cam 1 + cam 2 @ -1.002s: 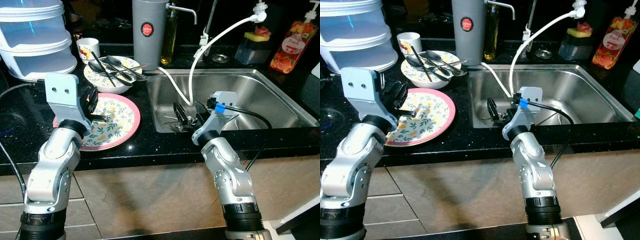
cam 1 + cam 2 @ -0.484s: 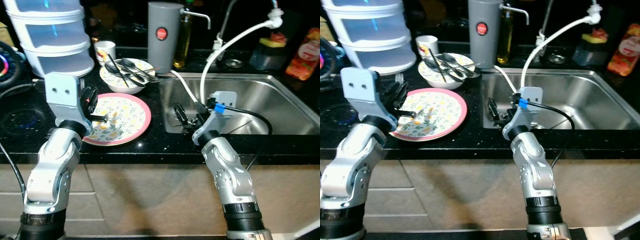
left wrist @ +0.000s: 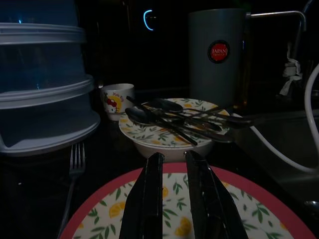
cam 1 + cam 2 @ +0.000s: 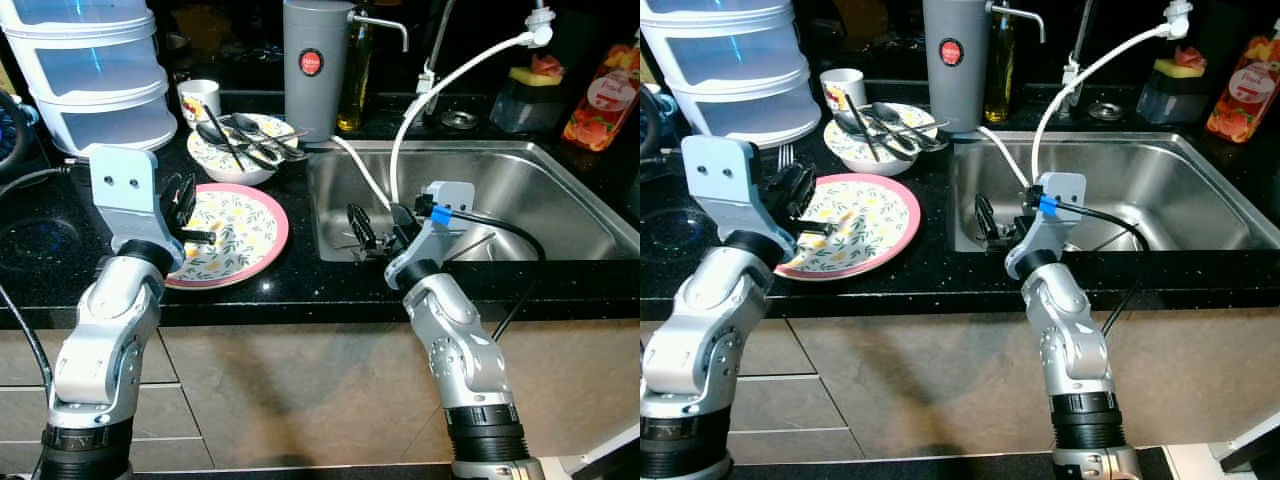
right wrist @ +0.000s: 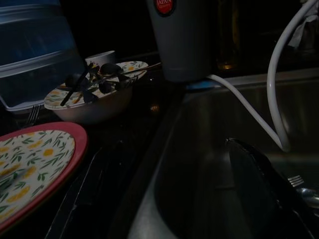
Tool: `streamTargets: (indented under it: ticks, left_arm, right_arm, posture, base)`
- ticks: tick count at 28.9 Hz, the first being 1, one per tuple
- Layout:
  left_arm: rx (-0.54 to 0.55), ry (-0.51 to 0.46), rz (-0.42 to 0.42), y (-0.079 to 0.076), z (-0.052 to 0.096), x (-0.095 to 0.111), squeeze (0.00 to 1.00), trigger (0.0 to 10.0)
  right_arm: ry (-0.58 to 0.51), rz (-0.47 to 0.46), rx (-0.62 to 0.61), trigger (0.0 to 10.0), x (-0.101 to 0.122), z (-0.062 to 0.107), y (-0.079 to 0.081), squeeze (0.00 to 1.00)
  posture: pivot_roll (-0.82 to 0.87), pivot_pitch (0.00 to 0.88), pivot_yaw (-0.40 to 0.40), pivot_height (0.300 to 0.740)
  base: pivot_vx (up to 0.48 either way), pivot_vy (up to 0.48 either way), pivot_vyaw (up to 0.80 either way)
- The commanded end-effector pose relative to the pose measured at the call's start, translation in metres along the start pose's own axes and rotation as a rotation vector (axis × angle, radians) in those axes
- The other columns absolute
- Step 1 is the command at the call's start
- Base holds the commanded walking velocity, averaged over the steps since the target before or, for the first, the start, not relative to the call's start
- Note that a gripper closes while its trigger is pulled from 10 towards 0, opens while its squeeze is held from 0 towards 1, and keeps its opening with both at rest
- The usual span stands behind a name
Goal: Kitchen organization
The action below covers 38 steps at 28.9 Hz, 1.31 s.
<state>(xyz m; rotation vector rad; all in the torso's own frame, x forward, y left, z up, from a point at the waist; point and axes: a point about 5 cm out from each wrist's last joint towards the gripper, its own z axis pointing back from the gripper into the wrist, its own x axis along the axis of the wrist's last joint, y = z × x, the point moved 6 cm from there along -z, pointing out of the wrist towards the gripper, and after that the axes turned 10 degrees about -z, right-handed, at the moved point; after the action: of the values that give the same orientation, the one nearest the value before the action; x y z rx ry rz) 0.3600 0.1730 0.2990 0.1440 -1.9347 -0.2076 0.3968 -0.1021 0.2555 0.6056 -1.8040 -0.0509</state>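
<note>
- Hovering my left gripper (image 3: 169, 199) over the near part of the round pink-rimmed ceramic plate with a lemon-and-leaf print (image 4: 235, 222), I see its two black fingers nearly together, a thin slit between them and nothing in it.
- I judge that plate stiff, glazed, slick and breakable, and fairly heavy for two thin fingers; lying flat on the black speckled stone counter (image 4: 300, 290), it offers only its raised rim, so I would pinch there, one finger over and one under.
- Just beyond those fingers is the shallow white bowl with the same leafy print (image 3: 172, 142), piled with loose dark metal spoons (image 4: 240, 135) that look likely to slide and clatter if it tips.
- Further on stand a small white cartoon mug (image 4: 200, 98), a tall grey matte cylinder jug with a red round label (image 4: 310, 65) and a stack of translucent plastic containers (image 4: 90, 70); a steel fork (image 3: 75, 162) lies flat on the counter off to one side.
- My right gripper (image 4: 378, 230) hangs at the near edge of the brushed stainless-steel sink (image 4: 520, 190), fingers spread and empty.
- Beside it a white flexible hose (image 4: 440, 85) curves down into the basin, and a fork's tines (image 5: 295, 180) show on the basin floor.
</note>
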Motion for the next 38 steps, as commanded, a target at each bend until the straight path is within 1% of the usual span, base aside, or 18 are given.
streamTargets:
  ticks: [1,14,38]
  left_arm:
    - [-0.007,0.011,0.005,-0.0035,0.0022,-0.0025,0.00,10.0]
    - [-0.008,0.011,0.012,-0.0032,0.0026,-0.0028,0.00,10.0]
    - [-0.014,0.012,0.022,-0.0053,0.0040,-0.0033,0.00,10.0]
  right_arm:
    - [-0.002,-0.004,0.001,10.0,-0.0001,0.0015,-0.0003,0.00]
    - [0.001,-0.002,0.004,10.0,-0.0007,0.0010,0.0008,0.00]
    - [0.006,-0.001,0.009,10.0,-0.0014,0.0013,0.0024,0.00]
  posture:
    - [0.02,0.120,-0.023,0.740]
    - [0.02,0.121,-0.024,0.740]
    - [0.01,0.112,-0.029,0.740]
  base:
    - [-0.266,0.000,0.00]
    - [-0.258,0.000,0.00]
    - [0.000,0.000,0.00]
